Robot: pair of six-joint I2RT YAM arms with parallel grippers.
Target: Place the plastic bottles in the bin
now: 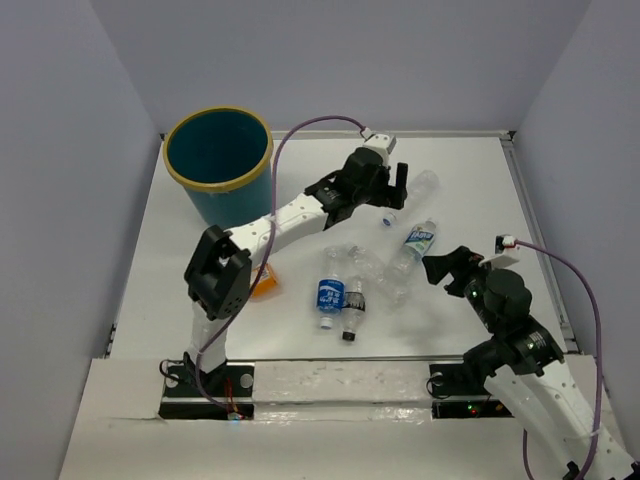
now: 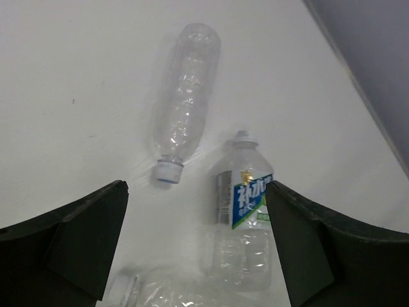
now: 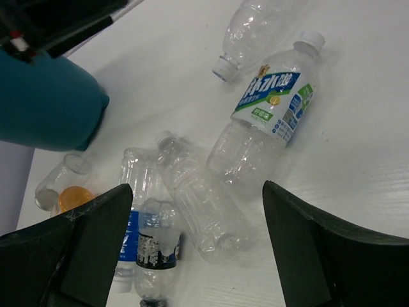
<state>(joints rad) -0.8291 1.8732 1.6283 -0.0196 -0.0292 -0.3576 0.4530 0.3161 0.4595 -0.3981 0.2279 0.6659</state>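
From above, the teal bin with its tan rim stands at the table's far left corner, and six bottles lie on their sides right of it. The left gripper, jaws spread and holding nothing, hangs just beside a bare clear bottle; the right gripper, also spread and empty, sits just right of a green-and-blue-labelled bottle. Nearer the bases lie a crumpled clear bottle, a blue-labelled bottle and a dark-labelled bottle, touching in a cluster; the orange bottle is partly hidden under the left arm. In the left wrist view, the bare bottle's white cap points toward the wide-apart fingers, and the labelled bottle lies near the right finger. In the right wrist view, the crumpled bottle lies between the parted fingers, the two labelled small ones by the left finger, and the bin's wall beyond on the left.
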